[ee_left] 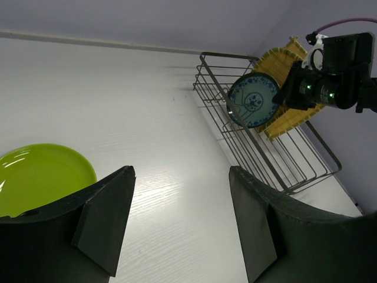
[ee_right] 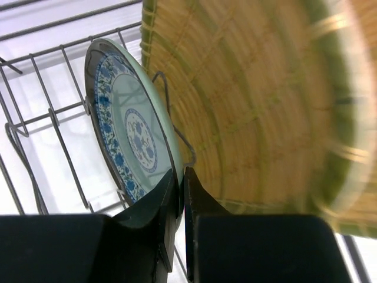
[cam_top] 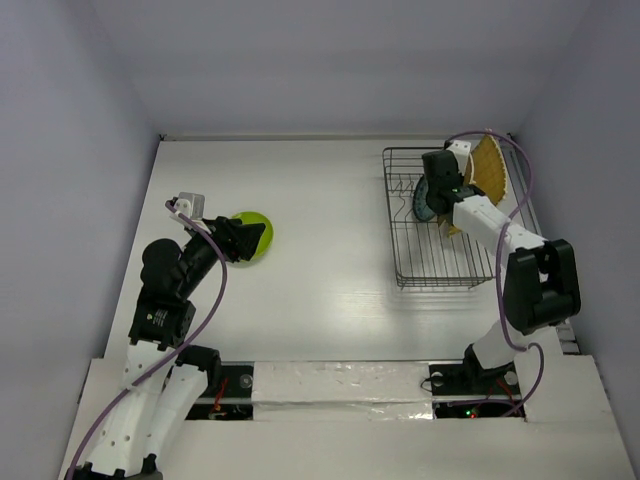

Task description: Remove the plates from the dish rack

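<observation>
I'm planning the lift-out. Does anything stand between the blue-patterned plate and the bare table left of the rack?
Only the dish rack: its left wire wall. The blue-patterned plate, pinched in the right gripper, would have to rise over it.

The green plate (ee_left: pixel 41 177) is bright lime all over, with no pattern. The flowered plate (ee_right: pixel 132 138) is pale teal with blue flowers in the middle and a ring of blue leaves around its edge. The woven plate (ee_right: pixel 253 100) is tan and yellow, criss-crossed like a basket. The dish rack (cam_top: pixel 437 282) is dark grey wire. The table (cam_top: pixel 320 200) is white. The left gripper (ee_left: pixel 181 174) and right gripper (ee_right: pixel 181 177) are black.
</observation>
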You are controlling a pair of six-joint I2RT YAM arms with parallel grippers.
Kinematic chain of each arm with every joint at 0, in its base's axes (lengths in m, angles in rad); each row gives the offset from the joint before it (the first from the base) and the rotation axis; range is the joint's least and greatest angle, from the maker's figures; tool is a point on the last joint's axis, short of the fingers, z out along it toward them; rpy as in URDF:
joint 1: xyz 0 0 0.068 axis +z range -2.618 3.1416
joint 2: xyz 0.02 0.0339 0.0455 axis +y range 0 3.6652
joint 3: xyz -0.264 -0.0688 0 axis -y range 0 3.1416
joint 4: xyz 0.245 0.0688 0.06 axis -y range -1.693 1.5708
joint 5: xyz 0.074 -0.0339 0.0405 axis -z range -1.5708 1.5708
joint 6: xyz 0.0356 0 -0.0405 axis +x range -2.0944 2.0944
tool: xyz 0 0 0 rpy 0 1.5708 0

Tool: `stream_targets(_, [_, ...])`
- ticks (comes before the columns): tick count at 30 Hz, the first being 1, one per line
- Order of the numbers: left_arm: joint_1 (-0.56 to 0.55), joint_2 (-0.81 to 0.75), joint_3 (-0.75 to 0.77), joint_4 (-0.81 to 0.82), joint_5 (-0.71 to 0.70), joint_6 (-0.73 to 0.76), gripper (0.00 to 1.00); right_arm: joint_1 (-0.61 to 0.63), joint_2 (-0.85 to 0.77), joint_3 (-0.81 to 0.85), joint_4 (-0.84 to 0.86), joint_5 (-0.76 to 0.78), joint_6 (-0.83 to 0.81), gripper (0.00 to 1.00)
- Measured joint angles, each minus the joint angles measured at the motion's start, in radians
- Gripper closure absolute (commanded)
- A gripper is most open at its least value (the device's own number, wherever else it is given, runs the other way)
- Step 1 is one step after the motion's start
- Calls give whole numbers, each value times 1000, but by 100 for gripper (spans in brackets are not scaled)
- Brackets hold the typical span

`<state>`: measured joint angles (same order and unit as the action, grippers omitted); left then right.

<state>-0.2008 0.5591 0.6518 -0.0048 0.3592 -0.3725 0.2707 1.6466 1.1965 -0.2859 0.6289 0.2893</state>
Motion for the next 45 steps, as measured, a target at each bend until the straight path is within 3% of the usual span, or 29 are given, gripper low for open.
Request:
stream_targets(15, [0,0,0,0,0,0,38,46,-245,113,-80,17,-65,98])
stream_targets(18, [3,0,0,0,1,0,49,94,-311,110,-63,-89,-44,98])
stream_targets(19, [6,0,0,0,1,0,60,124,-329,102,-37,-126,-30,98])
stream_targets(22, [13,0,0,0,0,3,79,241,-354,64,72,-242,24,98])
stream_targets(26, [18,-1,0,0,-3,6,82,374,-237,61,239,-410,117,98])
stream_targets(29, [20,-1,0,-1,-9,6,81,443,-60,100,327,-531,191,98])
stream_targets(36, [20,-3,0,-4,-12,8,77,543,308,235,388,-695,332,96])
stream_targets(41, [20,-5,0,-4,-12,8,76,560,426,286,457,-761,439,94])
stream_targets(45, [20,-5,0,-5,-12,8,75,561,476,316,482,-769,498,85])
